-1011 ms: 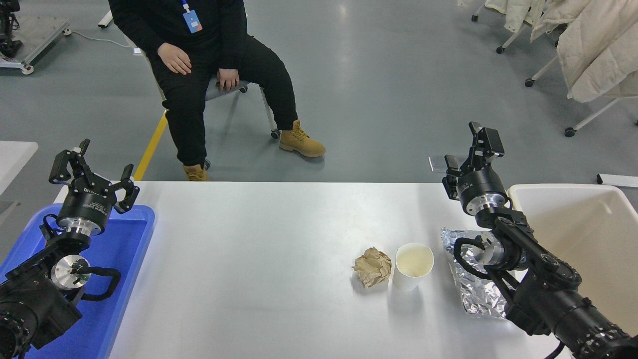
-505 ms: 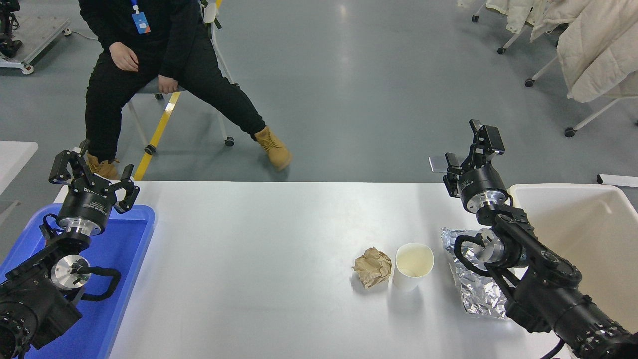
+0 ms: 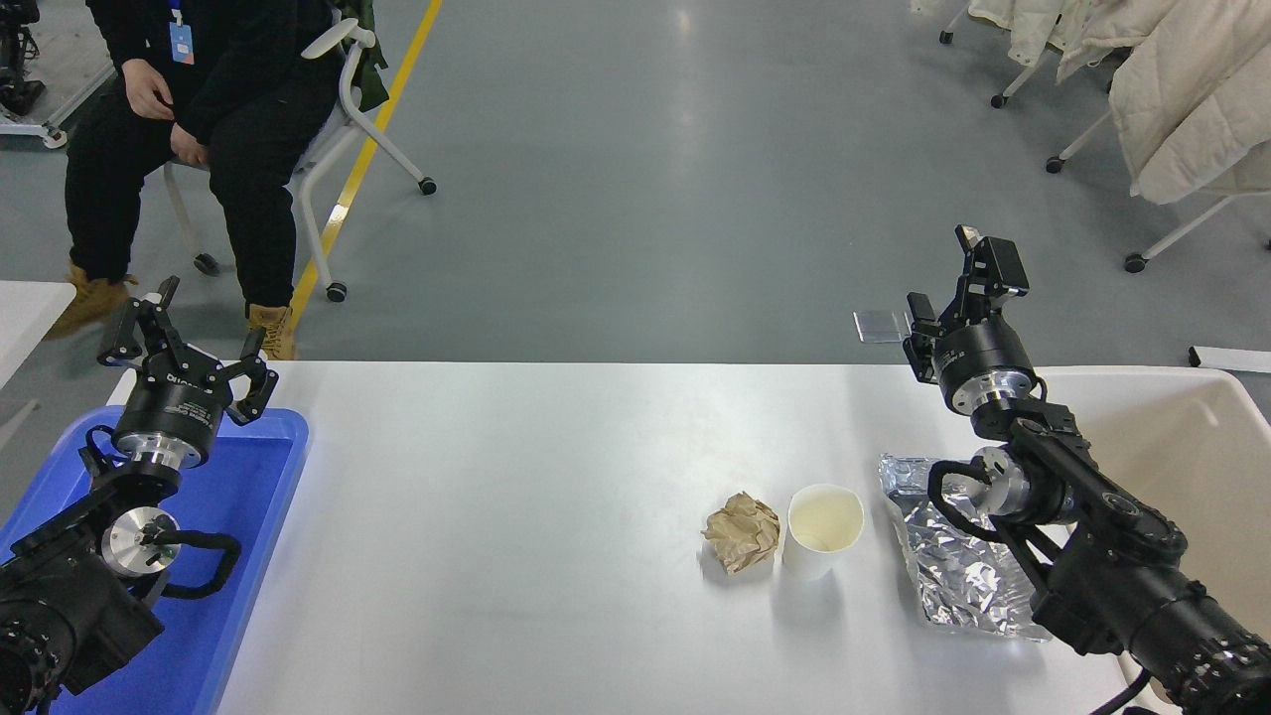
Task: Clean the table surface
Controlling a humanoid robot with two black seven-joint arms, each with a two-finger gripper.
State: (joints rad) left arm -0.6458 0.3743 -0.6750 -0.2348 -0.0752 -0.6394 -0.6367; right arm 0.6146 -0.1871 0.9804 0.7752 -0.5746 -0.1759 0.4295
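The white table surface (image 3: 516,477) carries a crumpled brown paper ball (image 3: 743,531), an upright white paper cup (image 3: 823,528) just right of it, and a crinkled sheet of silver foil (image 3: 953,556) further right, partly under my right arm. My right gripper (image 3: 958,288) is open and empty, raised above the table's far right edge, well behind the foil. My left gripper (image 3: 184,338) is open and empty, parked at the lower left above the blue tray.
A blue plastic tray (image 3: 238,556) lies at the table's left end. A cream-white bin (image 3: 1182,457) stands at the right end. A person (image 3: 179,109) sits on a wheeled chair at the far left, away from the table. Coats hang at the top right.
My right gripper has shifted a little to the right, uncovering more of the foil. The person has rolled on the chair from the table's far middle to the far left.
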